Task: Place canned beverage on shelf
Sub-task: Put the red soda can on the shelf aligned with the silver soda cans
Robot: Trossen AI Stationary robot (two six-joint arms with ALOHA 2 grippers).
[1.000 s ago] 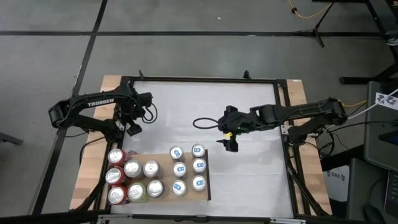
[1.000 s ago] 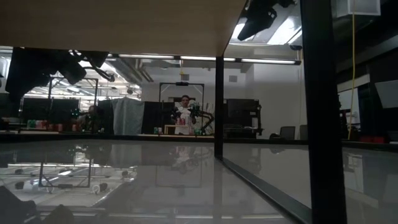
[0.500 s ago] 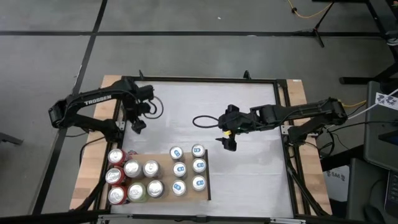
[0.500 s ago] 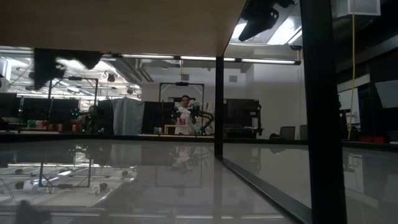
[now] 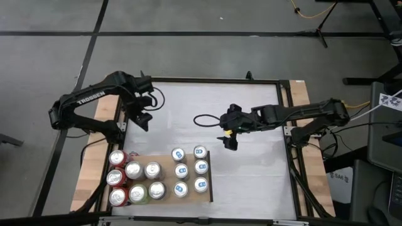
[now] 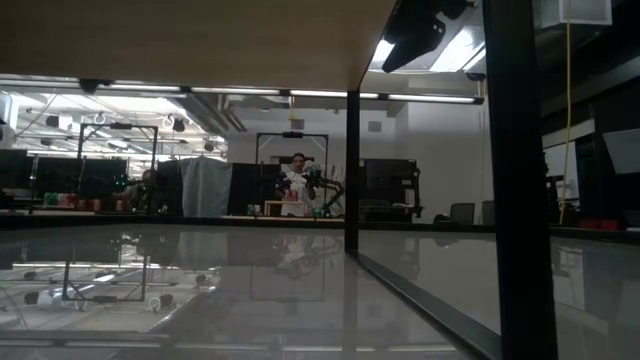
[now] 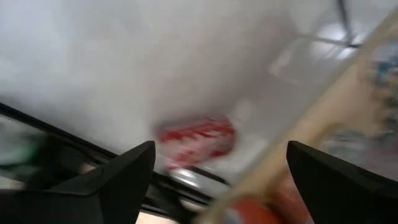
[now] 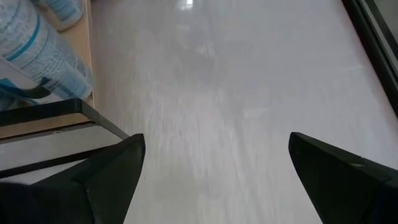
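The left gripper [image 5: 143, 119] is swung back from the cans, open and empty. The right gripper [image 5: 228, 142] hangs open beside the shelf [image 5: 209, 179]. Six blue-and-white cans [image 5: 190, 169] are shelved; seven cans [image 5: 133, 181] are left.

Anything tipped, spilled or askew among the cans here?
A red can lies on its side beside the shelf. The other cans stand upright in tidy rows on the shelf, no spill shows, and the left gripper and right gripper hang open and empty.
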